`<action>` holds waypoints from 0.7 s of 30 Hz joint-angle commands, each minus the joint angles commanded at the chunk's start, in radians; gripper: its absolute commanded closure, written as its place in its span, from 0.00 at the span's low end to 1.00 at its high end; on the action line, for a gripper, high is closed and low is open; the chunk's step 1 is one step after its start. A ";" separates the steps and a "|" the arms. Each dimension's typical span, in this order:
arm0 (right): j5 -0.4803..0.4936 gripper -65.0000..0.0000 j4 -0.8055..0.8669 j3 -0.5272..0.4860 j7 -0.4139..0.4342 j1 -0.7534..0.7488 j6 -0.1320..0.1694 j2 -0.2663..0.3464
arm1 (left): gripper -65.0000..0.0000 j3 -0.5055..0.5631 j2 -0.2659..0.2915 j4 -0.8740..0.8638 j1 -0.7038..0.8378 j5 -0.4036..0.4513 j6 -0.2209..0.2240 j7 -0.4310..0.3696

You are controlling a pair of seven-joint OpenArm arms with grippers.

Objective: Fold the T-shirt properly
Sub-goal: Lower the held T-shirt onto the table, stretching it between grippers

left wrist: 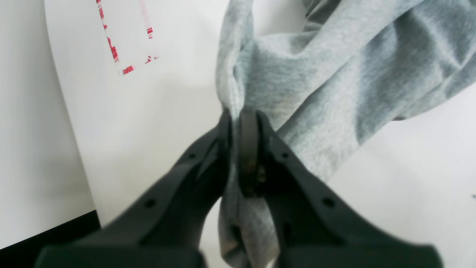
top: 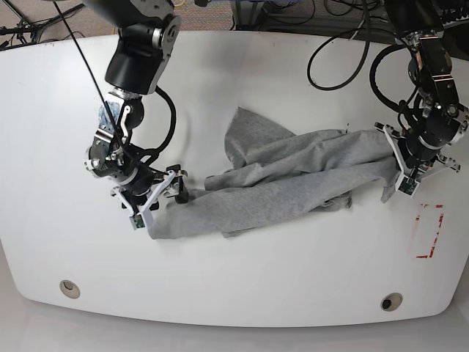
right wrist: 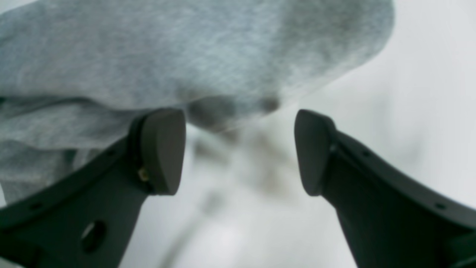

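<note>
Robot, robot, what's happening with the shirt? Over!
Left gripper shut on T-shirt. Right gripper open beside it. Shirt bunched, unfolded. Nothing in the way.

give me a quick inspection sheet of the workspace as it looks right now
surface: white table, with a red marked rectangle near the left arm's side and two round holes along the near edge
job's things: grey T-shirt, unfolded, bunched and stretched out lengthwise between the two arms
clutter: nothing seen
grippers: left gripper shut on a bunch of shirt fabric; right gripper open at the shirt's other end, nothing between its pads
cables: black cables loop over the far edge of the table by the left arm
surroundings: floor and more cables beyond the far edge, little else visible
</note>
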 joint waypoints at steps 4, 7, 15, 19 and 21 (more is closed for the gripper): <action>0.000 0.32 -0.046 0.002 0.000 0.020 0.000 0.002 | 0.99 0.000 0.002 0.000 0.002 0.000 0.000 0.000; 0.002 0.32 -0.049 0.002 0.000 0.020 0.000 -0.005 | 0.99 0.000 0.002 0.000 0.003 0.000 0.000 0.000; -0.006 0.32 -0.084 0.002 0.046 0.021 0.000 -0.034 | 0.99 0.000 0.000 0.000 0.005 0.000 -0.002 0.000; -0.006 0.32 -0.160 0.000 0.109 0.029 0.000 -0.035 | 0.99 0.000 -0.003 0.000 0.009 0.000 -0.003 0.000; -0.006 0.33 -0.198 0.002 0.130 0.044 0.000 -0.035 | 0.99 0.000 -0.003 0.000 0.009 0.000 -0.003 0.000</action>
